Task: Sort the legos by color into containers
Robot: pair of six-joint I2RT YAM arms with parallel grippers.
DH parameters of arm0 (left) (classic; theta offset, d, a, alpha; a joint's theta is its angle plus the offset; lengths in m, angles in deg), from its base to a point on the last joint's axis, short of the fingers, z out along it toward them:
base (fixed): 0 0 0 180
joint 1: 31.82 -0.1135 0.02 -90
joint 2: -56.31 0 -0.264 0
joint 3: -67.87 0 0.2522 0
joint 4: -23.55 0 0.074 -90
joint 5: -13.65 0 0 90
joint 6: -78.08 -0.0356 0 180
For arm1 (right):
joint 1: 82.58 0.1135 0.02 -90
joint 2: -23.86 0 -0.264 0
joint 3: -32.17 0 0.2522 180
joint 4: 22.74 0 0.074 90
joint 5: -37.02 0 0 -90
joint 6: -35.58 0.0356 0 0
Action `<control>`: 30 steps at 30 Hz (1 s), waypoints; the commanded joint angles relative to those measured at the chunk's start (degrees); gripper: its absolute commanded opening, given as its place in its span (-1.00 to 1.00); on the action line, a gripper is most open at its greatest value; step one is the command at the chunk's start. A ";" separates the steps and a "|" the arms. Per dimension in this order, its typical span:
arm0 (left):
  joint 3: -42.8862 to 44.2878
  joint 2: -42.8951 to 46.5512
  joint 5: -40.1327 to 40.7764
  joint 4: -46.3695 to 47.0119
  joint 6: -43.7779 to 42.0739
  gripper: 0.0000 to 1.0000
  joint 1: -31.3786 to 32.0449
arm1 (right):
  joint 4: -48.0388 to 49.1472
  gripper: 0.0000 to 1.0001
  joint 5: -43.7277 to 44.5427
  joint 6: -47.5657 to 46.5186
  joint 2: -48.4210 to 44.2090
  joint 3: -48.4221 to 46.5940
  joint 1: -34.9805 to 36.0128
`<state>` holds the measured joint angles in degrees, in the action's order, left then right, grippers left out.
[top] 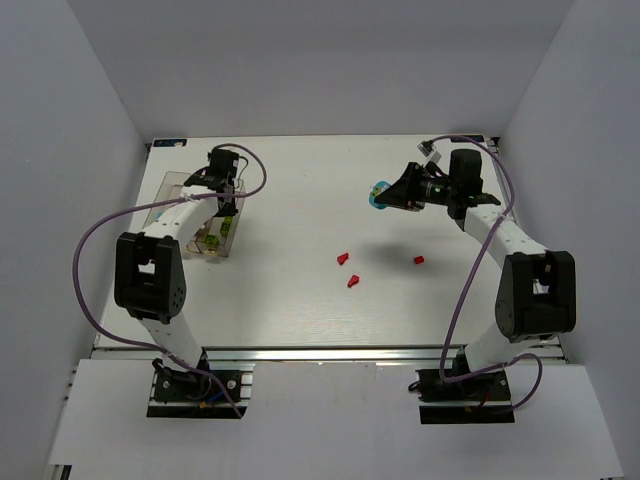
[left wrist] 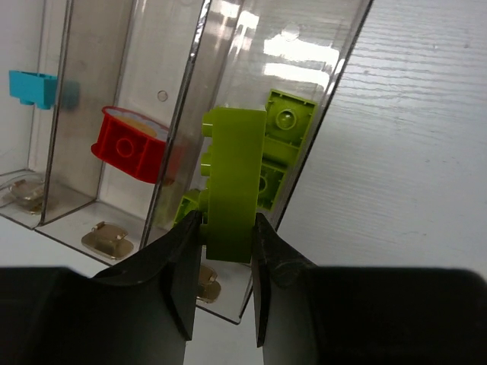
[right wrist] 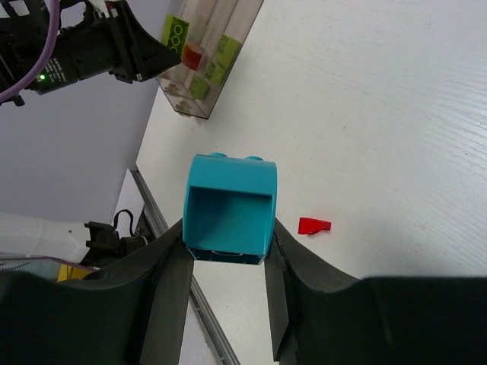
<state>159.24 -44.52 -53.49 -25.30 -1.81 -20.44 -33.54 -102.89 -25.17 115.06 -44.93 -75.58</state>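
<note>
My left gripper (left wrist: 226,228) is shut on a lime green lego (left wrist: 232,182) and holds it over the clear containers (left wrist: 335,84) at the bin with other lime bricks (left wrist: 288,129). The middle bin holds a red brick (left wrist: 125,144) and the far bin a cyan brick (left wrist: 30,87). In the top view the left gripper (top: 226,200) is at the containers (top: 175,185) at the left. My right gripper (right wrist: 226,243) is shut on a cyan-blue lego (right wrist: 228,209), above the table at the far right (top: 395,192). Three red bits (top: 342,258) (top: 352,281) (top: 419,260) lie mid-table.
One red bit (right wrist: 314,225) lies on the table below the right gripper. The containers (right wrist: 209,61) and the left arm (right wrist: 91,46) show far off in the right wrist view. White walls close the table on the left, back and right.
</note>
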 commanded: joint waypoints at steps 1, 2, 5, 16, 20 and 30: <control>1.67 1.53 1.75 -0.50 1.23 -0.41 -0.92 | 0.82 -1.00 -1.50 -1.13 -2.16 -1.62 0.20; 1.85 1.35 1.84 -0.68 1.32 -0.35 -1.61 | 0.82 -1.00 -1.59 -1.04 -2.08 -1.62 0.20; 2.11 0.64 0.71 -0.68 1.40 -0.09 -2.15 | 0.82 -1.00 -1.59 -1.22 -2.08 -1.71 0.12; 4.31 3.36 -5.52 -2.61 2.46 0.27 -2.68 | 2.39 -1.00 -4.22 -1.83 -1.55 -1.36 0.64; 1.08 10.30 -29.48 5.69 3.16 -0.76 -2.15 | 13.27 -1.00 -19.38 -7.78 -1.90 1.54 1.43; -16.42 13.21 -77.24 41.85 19.94 0.72 3.82 | 8.72 -1.00 -30.33 -31.25 -3.83 4.00 6.52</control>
<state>146.51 -32.15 -115.39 3.29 12.26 -18.11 -25.67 -127.13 -48.25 113.14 -40.95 -69.83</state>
